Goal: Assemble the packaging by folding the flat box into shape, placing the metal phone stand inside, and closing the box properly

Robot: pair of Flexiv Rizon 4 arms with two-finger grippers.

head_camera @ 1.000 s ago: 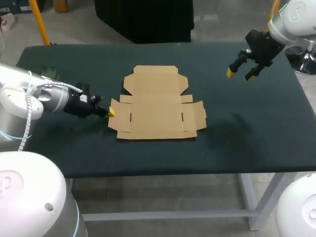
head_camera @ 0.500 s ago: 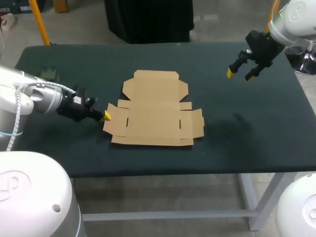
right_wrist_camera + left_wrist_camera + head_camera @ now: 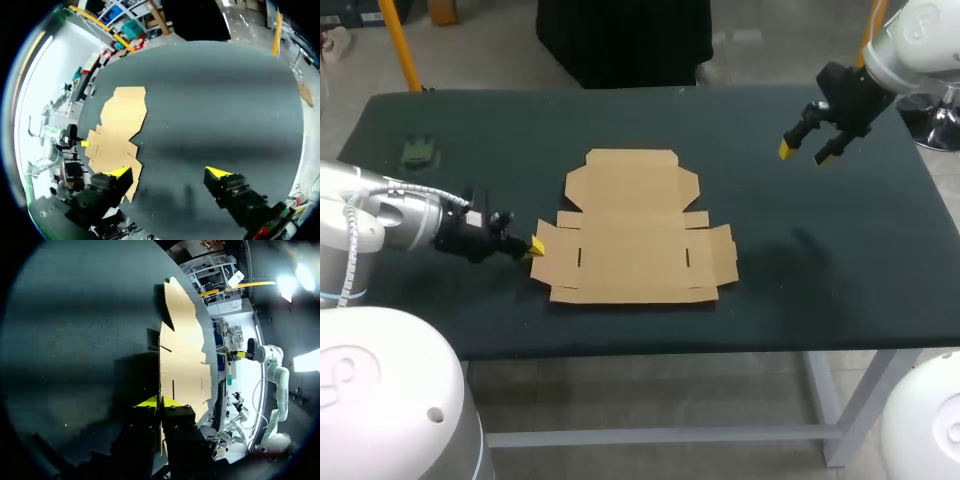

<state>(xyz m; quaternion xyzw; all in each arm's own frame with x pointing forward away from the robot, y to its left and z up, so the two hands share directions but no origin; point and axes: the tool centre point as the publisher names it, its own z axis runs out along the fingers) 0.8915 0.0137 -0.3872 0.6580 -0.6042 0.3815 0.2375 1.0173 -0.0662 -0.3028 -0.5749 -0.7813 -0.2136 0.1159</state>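
Pulled a little toward 6 o'clock, the box (image 3: 632,235) lies flat at centre, left gripper (image 3: 535,246) pinching its 9 o'clock flap (image 3: 555,260), right gripper (image 3: 806,152) wide open, empty, at 2 o'clock; still positioning, I judge, with wall-folding next.

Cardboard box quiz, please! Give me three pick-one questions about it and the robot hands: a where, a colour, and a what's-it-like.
1. Where is the left gripper? A) at the cardboard box's left flap B) above its middle C) far from it
2. What colour are the grippers' tips? A) red B) yellow C) blue
3. How is the box? A) closed B) half folded C) lying flat
Answers: 1 A, its tips sit at that flap's edge; 2 B, yellow on the right gripper too; 3 C, every flap lies flat on the table.
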